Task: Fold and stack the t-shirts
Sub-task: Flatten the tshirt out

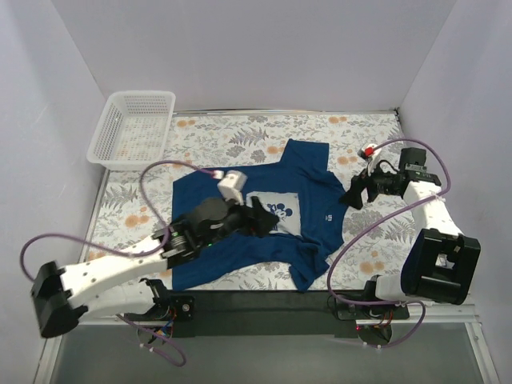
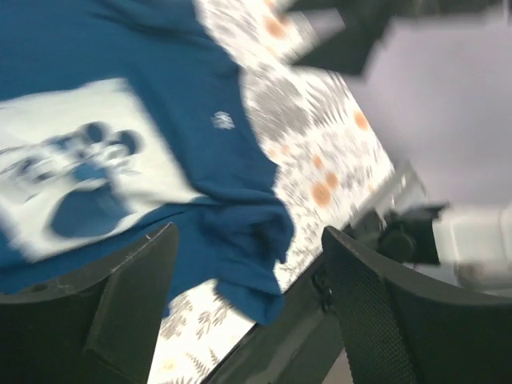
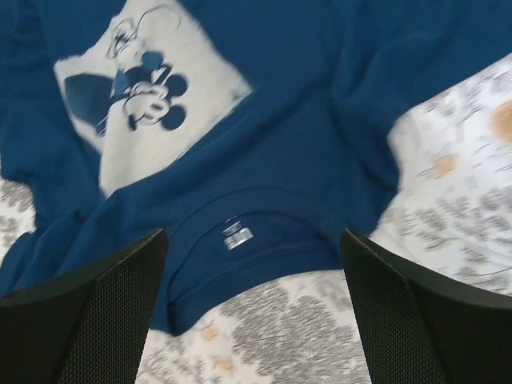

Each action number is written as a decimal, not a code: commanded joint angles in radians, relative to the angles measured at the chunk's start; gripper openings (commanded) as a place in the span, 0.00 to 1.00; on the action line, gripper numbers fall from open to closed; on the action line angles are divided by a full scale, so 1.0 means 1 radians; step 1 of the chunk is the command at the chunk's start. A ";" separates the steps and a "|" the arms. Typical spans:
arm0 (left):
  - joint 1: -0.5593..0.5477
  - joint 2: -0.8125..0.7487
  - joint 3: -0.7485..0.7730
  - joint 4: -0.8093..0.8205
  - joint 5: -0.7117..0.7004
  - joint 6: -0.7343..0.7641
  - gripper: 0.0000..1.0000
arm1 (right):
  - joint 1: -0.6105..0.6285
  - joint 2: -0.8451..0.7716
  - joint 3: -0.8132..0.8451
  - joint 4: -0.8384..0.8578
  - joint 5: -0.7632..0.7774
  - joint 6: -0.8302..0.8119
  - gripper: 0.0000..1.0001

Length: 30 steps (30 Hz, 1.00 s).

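One navy t-shirt (image 1: 312, 188) lies print-up mid-desk (image 1: 240, 132), rumpled at one corner, with no fold made yet. Left jaws hover open over the chest print, right jaws open near the collar, both empty. Folding and stacking lie ahead.

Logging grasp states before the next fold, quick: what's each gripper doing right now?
Left gripper: open, holding nothing.
Right gripper: open, holding nothing.

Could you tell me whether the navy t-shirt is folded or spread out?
Spread out: the t-shirt lies open, print up, its edges rumpled.
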<state>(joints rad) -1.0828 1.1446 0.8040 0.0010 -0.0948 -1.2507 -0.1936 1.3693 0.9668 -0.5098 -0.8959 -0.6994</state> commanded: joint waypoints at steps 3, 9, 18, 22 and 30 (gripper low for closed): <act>0.052 -0.403 -0.201 -0.328 -0.267 -0.317 0.70 | 0.057 -0.061 -0.026 -0.467 -0.028 -0.391 0.78; 0.054 -0.637 -0.322 -0.504 -0.322 -0.545 0.71 | 0.184 -0.183 -0.198 -0.630 0.101 -0.808 0.79; 0.054 -0.516 -0.302 -0.680 -0.339 -0.766 0.71 | 0.405 -0.257 -0.312 -0.353 0.201 -0.452 0.73; 0.054 -0.387 -0.279 -0.734 -0.297 -0.802 0.70 | 0.512 -0.243 -0.330 -0.243 0.252 -0.303 0.68; 0.055 -0.256 -0.347 -0.665 -0.244 -0.866 0.70 | 0.574 -0.203 -0.303 -0.237 0.353 -0.238 0.19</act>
<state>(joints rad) -1.0294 0.8761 0.4751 -0.6758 -0.3489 -1.9778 0.3725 1.1828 0.6388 -0.7498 -0.6117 -0.9684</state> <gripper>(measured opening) 0.704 0.245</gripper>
